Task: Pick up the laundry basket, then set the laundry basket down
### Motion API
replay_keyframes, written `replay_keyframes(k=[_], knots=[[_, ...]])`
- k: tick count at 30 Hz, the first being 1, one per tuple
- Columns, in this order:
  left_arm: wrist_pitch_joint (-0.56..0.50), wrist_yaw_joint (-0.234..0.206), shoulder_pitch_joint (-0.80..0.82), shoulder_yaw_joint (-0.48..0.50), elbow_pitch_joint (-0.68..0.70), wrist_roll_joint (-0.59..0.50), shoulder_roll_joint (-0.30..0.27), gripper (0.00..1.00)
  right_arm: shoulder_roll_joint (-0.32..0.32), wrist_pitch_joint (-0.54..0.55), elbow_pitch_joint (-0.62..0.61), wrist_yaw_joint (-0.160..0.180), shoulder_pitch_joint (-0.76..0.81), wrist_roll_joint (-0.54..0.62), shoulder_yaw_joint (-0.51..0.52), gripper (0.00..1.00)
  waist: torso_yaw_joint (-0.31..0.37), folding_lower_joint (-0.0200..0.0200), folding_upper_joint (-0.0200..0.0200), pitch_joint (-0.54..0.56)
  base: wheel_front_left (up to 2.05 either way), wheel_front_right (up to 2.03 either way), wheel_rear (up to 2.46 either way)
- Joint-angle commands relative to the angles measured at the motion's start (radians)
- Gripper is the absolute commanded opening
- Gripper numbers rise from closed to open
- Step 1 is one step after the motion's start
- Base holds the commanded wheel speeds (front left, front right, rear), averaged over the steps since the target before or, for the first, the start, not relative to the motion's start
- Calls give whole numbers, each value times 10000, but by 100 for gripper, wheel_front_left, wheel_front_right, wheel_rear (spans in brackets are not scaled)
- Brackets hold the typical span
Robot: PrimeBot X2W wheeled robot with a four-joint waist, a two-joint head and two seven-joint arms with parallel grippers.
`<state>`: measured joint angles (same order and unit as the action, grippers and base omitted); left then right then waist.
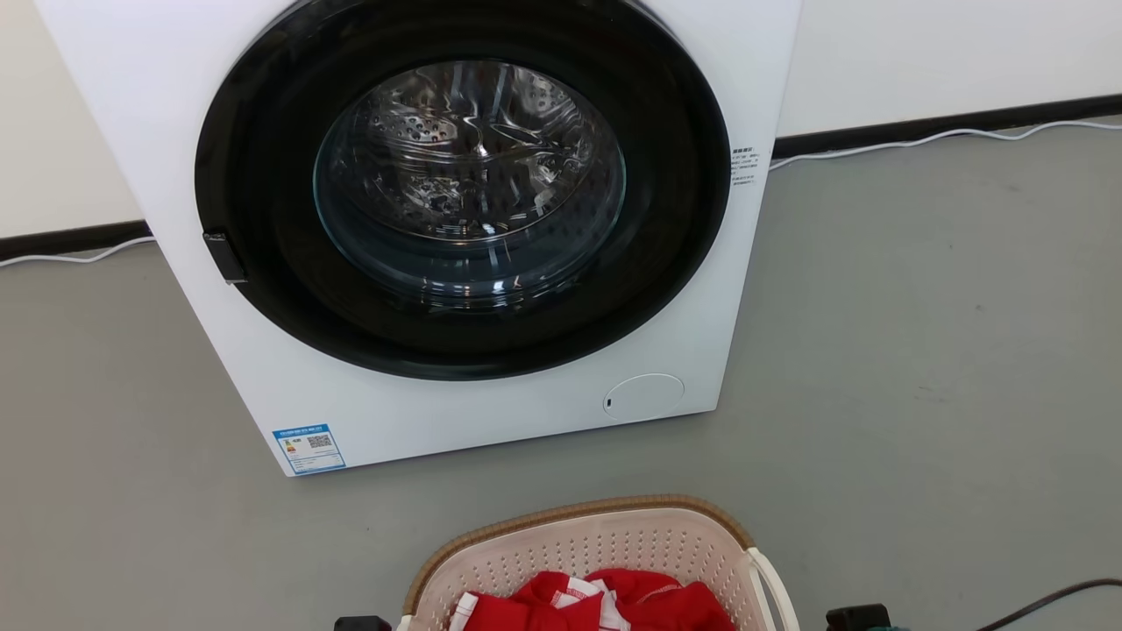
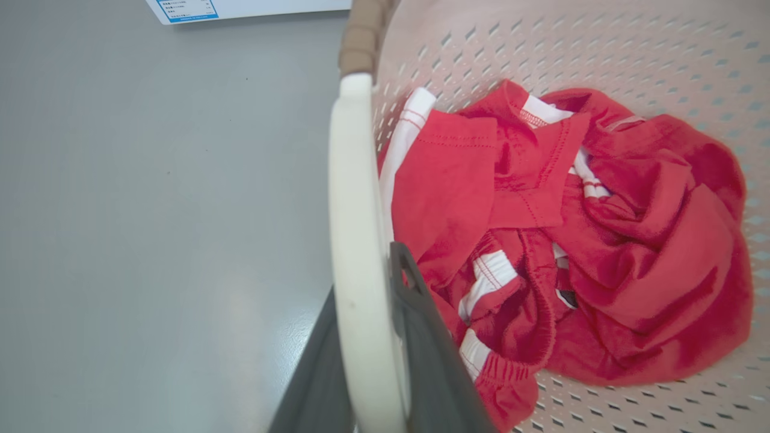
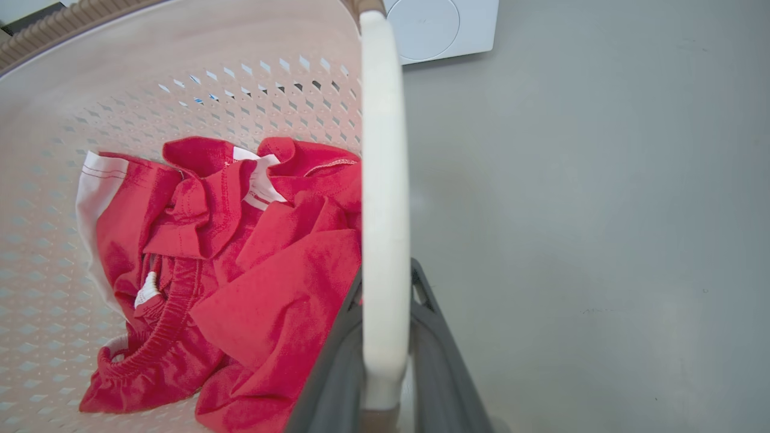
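Dark fingers sit right up against the lens in the left wrist view: the left end effector (image 2: 367,282) is astride the white left handle (image 2: 355,198), one finger on each side, pressed in on the plastic. It's the same story on the other arm, where the right end effector (image 3: 386,273) pinches the right handle (image 3: 385,150) between its two fingers. So both sides are gripped.

The laundry basket (image 1: 578,513) shows at the bottom centre of the head view, its brown rim toward the washing machine (image 1: 456,219), which takes up the upper half of that frame. A crumpled red garment (image 2: 571,240) with white trim lies in the basket's bottom (loose, and free to slide). Grey floor (image 1: 920,350) spreads around it, and a white cable (image 1: 920,140) runs along the wall at the upper right.

Which step? By the look of it, the pick-up, with the grasp made on both handles. Whether the base has left the floor, the pictures cannot settle.

The next move likely calls for both arms to travel together at the same rate. If one handle rose faster, the basket would tilt and the garment would slide to one side. After that comes a straight, gentle descent to the floor before either grip lets go, keeping clear of the machine's front.
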<state>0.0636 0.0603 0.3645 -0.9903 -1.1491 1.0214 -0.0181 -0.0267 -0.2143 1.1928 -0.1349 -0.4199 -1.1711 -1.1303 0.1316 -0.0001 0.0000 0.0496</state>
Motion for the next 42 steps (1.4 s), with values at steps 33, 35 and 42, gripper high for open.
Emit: replay_keyframes(k=[33, 35, 42], knots=[[216, -141, 558, -558, 27, 493, -321, 0, -235, -346, -60, 42, -509, -809, -860, 0, 43, 1, 0, -267, 0, 0, 0], [246, -148, 580, -585, -5, 510, -321, 0, -235, -353, -76, 42, -505, -849, -892, 0, 57, 1, 0, -304, 0, 0, 0], [370, -139, 749, -656, -162, 532, -321, 0, -235, -400, -145, 42, -545, -995, -967, 0, 76, 1, 0, -566, 0, 0, 0]])
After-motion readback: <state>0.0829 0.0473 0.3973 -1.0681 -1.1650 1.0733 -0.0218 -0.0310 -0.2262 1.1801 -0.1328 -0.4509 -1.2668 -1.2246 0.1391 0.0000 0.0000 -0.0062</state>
